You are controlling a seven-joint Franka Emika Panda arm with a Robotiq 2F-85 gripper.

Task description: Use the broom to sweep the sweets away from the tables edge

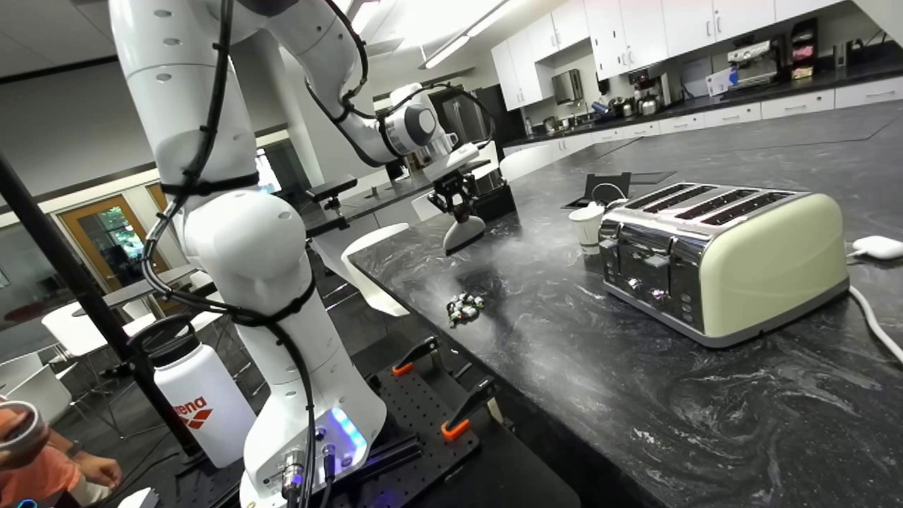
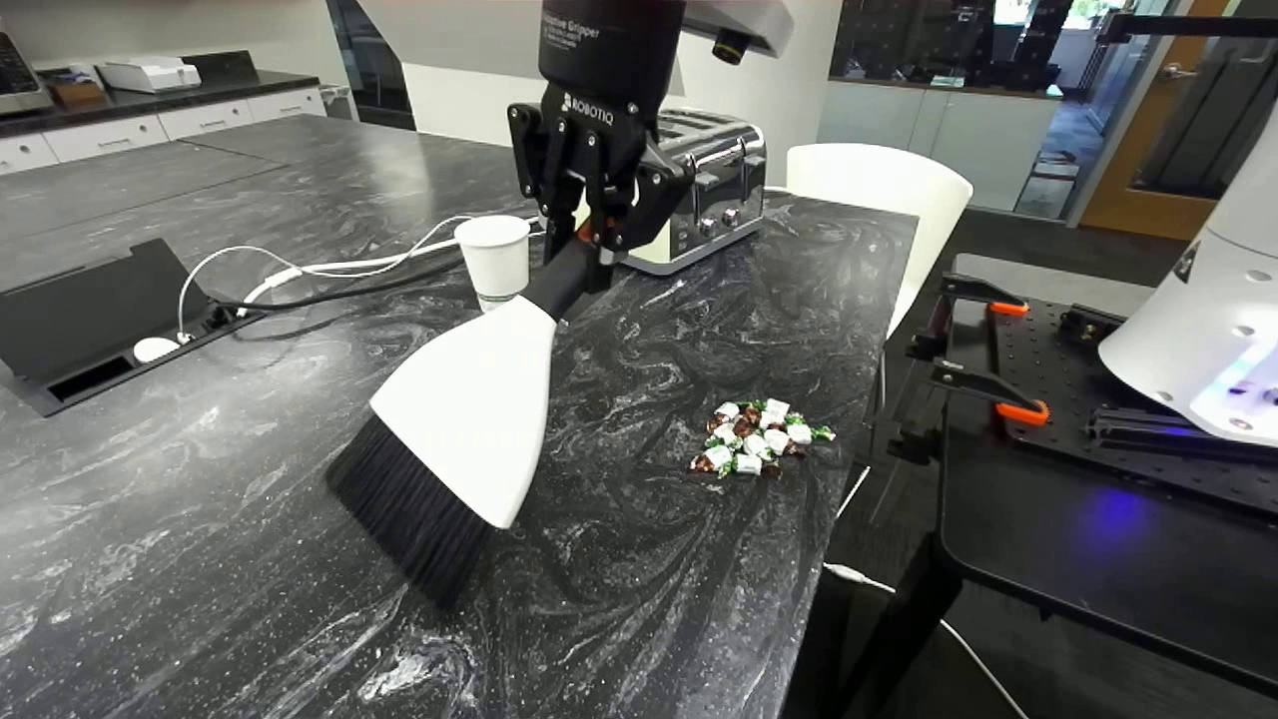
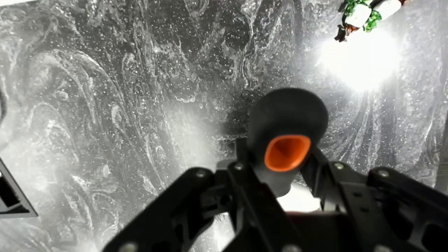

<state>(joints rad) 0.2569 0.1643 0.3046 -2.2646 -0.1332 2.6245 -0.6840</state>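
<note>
Over the table [image 2: 639, 619], the gripper [image 2: 581, 255] is clenched around the broom [image 2: 474, 409]; the sweets [image 2: 761, 441] lie in a loose heap near the table's edge, apart from the broom. A paper cup [image 2: 496, 265] stands near the toaster [image 1: 776, 271], and what it holds I cannot tell; the toaster's slots [image 1: 746, 208] show dark inside. The socket box [image 2: 100, 310], lid raised, holds a white plug [image 2: 157, 349]. Off the table, a bottle [image 1: 204, 406] wears its black cap [image 1: 175, 347].

We see a white arm [image 1: 176, 92] with bulbous joints [image 1: 247, 233]; black cables [image 1: 209, 127] strapped along it; a blue light strip [image 1: 349, 427] on its base [image 1: 321, 413], beside the edge of the desk [image 1: 550, 331]; the black gripper [image 2: 582, 252] bears silvery screws [image 2: 591, 141], white "ROBOTIQ" lettering [image 2: 589, 110] and blurred print [image 2: 571, 25], perhaps "Adaptive Gripper".
</note>
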